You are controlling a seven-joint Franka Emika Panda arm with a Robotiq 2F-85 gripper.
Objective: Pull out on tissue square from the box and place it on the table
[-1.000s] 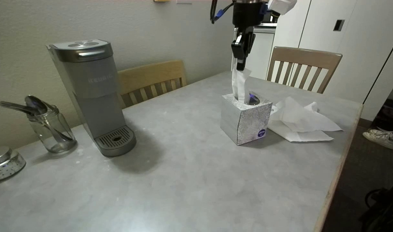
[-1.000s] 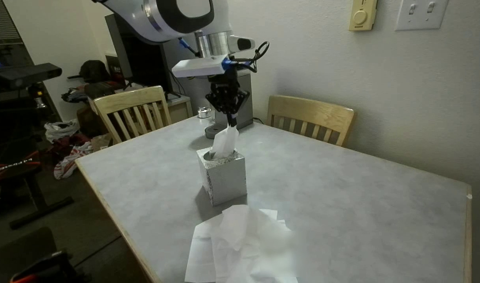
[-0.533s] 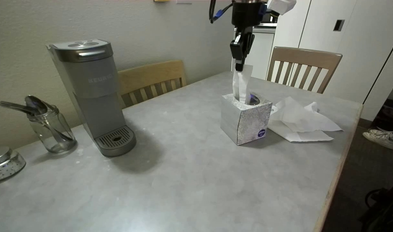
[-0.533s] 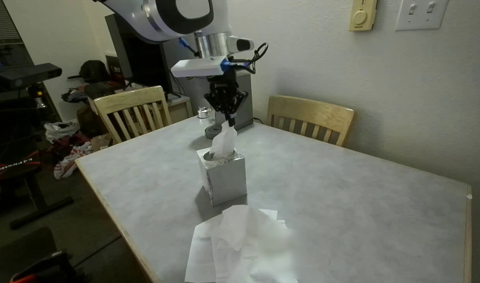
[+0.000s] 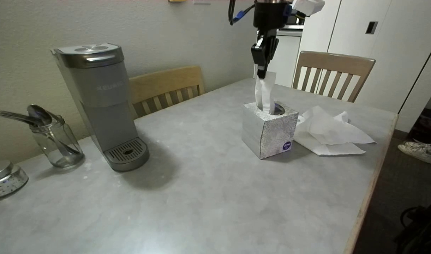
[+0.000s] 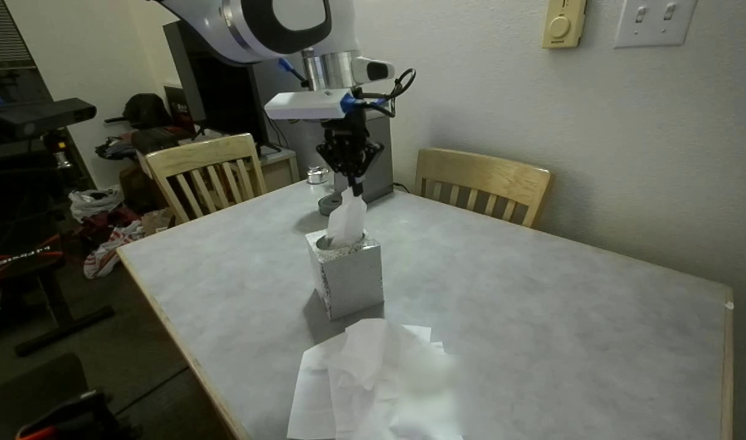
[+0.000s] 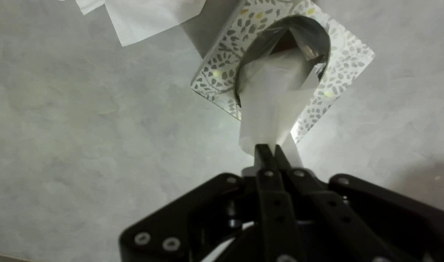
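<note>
Left to right in an exterior view: white, thin and creased, the tissue (image 5: 265, 94) hangs beneath my claw (image 5: 261, 74), which pinches it near its top; its lower end sits inside the patterned box (image 5: 277, 137); loose tissues (image 5: 330, 130) lie beyond.

Thin, matt, translucent paper is seen in the tissue (image 7: 265, 105), and creased matt paper in the loose sheets (image 5: 331, 132). The box (image 5: 271, 134) appears to be made of smooth card; glossy clear film (image 7: 305, 43) is glimpsed inside its opening. The table (image 5: 208, 183) is topped with a smooth, faintly shiny surface and edged with what looks like wood. Bright metal screws (image 7: 142, 238) are set in the dull-surfaced gripper (image 7: 270, 147). The arm (image 6: 211, 27) is covered by a smooth, glossy shell and ringed by a metal collar (image 6: 333, 70). The coffee maker (image 5: 104, 106) is cased in satin plastic. Clear glass is shown in the jar (image 5: 54, 150), polished metal in the spoon (image 5: 39, 114). The chairs (image 6: 489, 166) are made of smooth wood, and the wall (image 6: 531, 110) is finished rough.
</note>
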